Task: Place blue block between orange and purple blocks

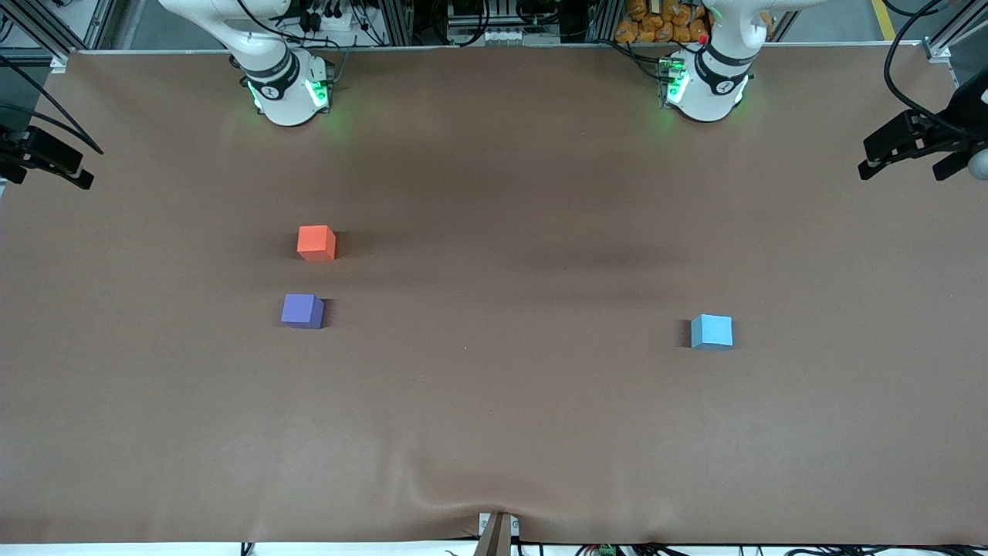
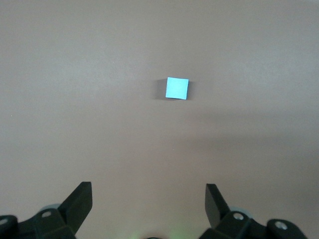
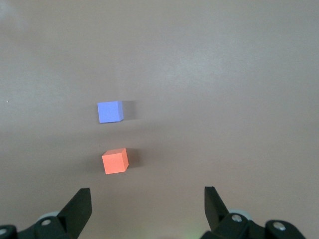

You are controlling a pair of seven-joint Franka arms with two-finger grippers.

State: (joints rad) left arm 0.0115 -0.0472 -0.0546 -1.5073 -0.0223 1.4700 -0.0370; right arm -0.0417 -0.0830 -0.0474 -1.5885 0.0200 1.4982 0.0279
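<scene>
small matte sky-blue cube (image 1: 712, 331) sits square on brown surface (image 1: 494, 401), well apart from orange-red cube (image 1: 316, 242) and violet-purple cube (image 1: 302, 310), open room all round, at twelve o'clock of the wide-open, empty left gripper (image 2: 148, 204); right gripper (image 3: 147, 204) likewise.

Brown table (image 1: 494, 432) carries 3 cubes: orange block (image 1: 316, 242), purple block (image 1: 302, 310), blue block (image 1: 711, 331).

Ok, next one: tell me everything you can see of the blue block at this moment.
The blue block is a small light sky-blue cube with a matte, even surface and no markings. It sits flat on the brown table, toward the left arm's end, apart from the other two cubes and a little nearer to the front camera than either. Only the table touches it. In the left wrist view it shows as a plain square, slightly turned, with the open left gripper high above the table and well clear of it.
</scene>
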